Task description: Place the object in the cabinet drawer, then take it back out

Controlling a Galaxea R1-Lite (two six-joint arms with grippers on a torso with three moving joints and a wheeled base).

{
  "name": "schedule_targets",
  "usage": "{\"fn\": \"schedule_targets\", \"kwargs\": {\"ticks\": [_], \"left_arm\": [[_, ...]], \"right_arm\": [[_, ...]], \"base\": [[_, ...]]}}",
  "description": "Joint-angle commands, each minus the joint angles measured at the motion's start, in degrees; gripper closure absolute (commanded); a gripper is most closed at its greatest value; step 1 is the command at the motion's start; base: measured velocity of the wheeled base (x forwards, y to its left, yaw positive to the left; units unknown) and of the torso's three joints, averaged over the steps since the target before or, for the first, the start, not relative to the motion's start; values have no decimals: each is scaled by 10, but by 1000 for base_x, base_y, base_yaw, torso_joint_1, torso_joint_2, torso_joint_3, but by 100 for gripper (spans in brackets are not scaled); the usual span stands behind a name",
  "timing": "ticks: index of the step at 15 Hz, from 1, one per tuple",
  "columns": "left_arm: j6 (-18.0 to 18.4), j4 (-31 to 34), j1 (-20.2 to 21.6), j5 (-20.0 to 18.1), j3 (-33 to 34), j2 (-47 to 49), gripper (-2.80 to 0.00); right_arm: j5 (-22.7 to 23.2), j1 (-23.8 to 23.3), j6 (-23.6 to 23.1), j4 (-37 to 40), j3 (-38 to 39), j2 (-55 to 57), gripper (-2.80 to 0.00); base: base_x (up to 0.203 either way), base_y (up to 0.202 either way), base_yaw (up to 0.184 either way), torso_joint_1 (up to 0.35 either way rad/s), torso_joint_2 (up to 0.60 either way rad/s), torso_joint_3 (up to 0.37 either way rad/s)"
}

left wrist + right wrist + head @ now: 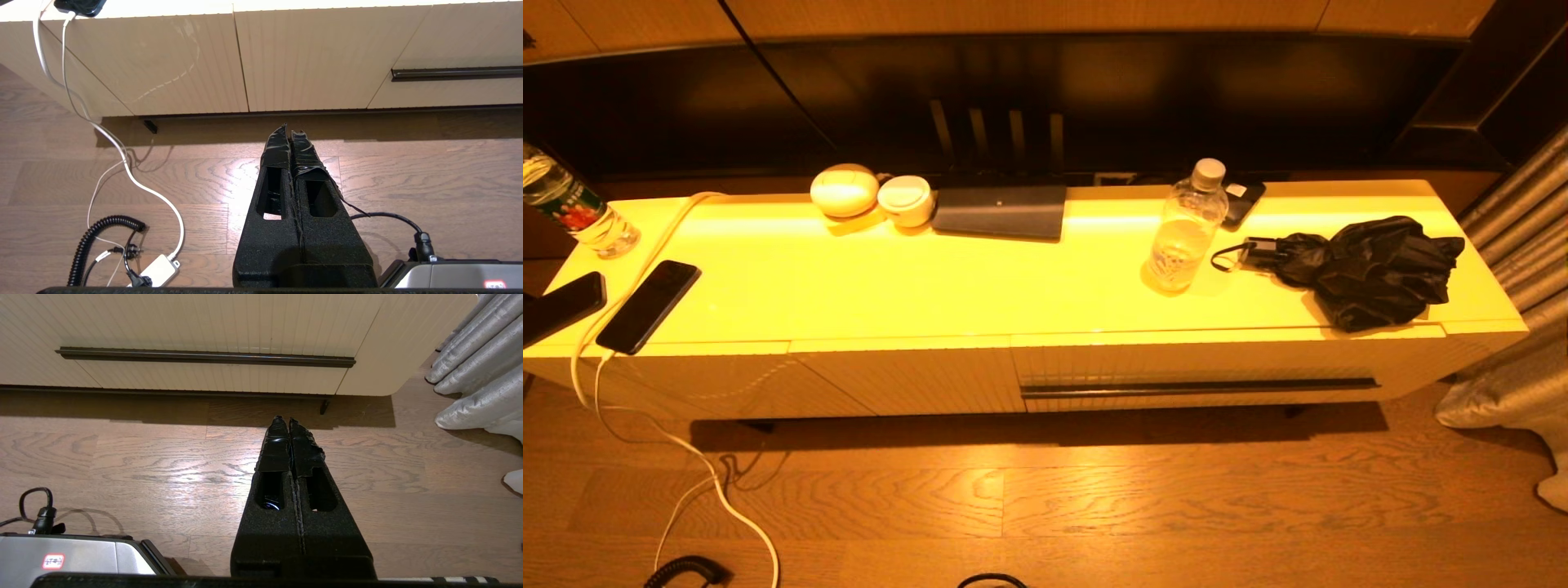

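Your cabinet top (1013, 286) carries a clear bottle (1186, 227) beside a folded black umbrella (1364, 269). Toward its left end you have two phones (647, 305), another bottle (576, 214), and what may be two round cream containers (870, 194) at the back.

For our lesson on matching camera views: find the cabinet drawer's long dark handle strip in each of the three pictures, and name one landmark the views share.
Head view: the handle strip runs across the closed cabinet drawer, lower right of centre.
Left wrist view: only its end shows, at the right edge, beyond the left gripper.
Right wrist view: the whole strip spans the upper part, beyond the right gripper.
Shared landmark: the wooden floor.
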Motion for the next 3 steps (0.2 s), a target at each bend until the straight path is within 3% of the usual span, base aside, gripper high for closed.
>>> {"fn": "schedule_targets", "kwargs": {"ticks": [1, 3], "left_arm": [[0, 0, 0, 0, 1, 0, 0], [0, 0, 0, 0, 1, 0, 0]], "right_arm": [[1, 0, 2, -1, 0, 2, 0], [1, 0, 2, -1, 0, 1, 0]], "base": [[0, 0, 0, 0, 0, 0], [0, 0, 0, 0, 0, 0]]}}
